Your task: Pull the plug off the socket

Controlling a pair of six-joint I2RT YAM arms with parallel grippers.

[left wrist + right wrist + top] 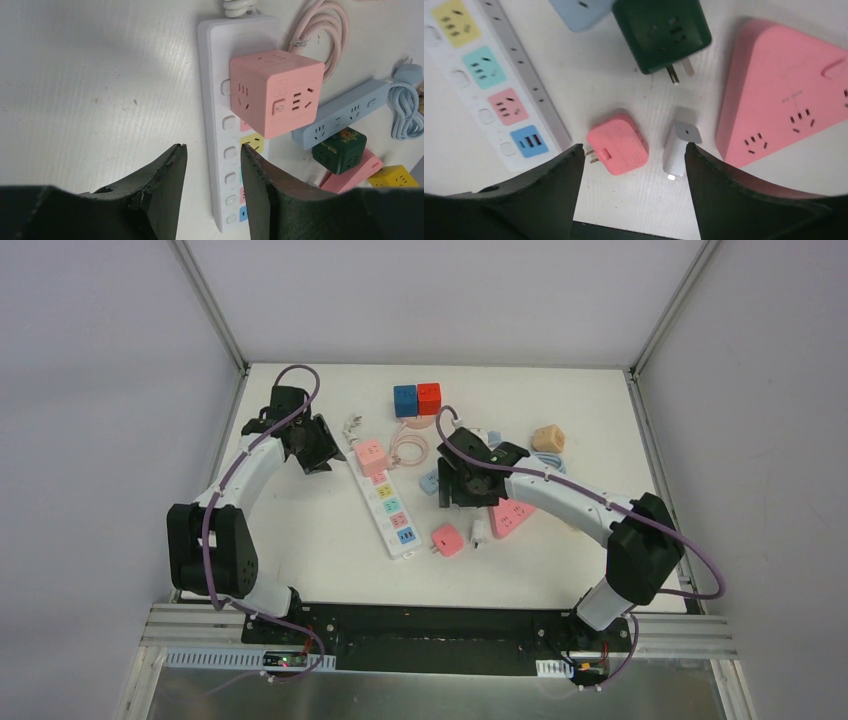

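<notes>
The pink cube plug [275, 92] sits seated in the end socket of the white power strip [388, 502], which runs on a slant down the centre of the tabletop [300, 540] in the overhead view. The cube is at the strip's upper end, beside a coil of pink cable [408, 448].

The left pincer [212, 155] hovers just to the left of the cube, short of touching it. Its jaws stand a narrow gap apart and hold nothing. In the left wrist view, one fingertip is over bare tabletop and the other overlaps the strip's row of coloured sockets.

Right of centre in the overhead view, the right pincer [634, 147] hangs with its jaws spread wide and empty. Between them, in the lower middle of the right wrist view, lie a small pink adapter [618, 144] and a white charger [681, 145]. A dark green cube adapter [659, 32] lies at the top of that frame and a pink triangular socket block [784, 95] at its right.

A blue cube [405, 400] and a red cube [429, 398] stand touching near the tabletop's far edge.
</notes>
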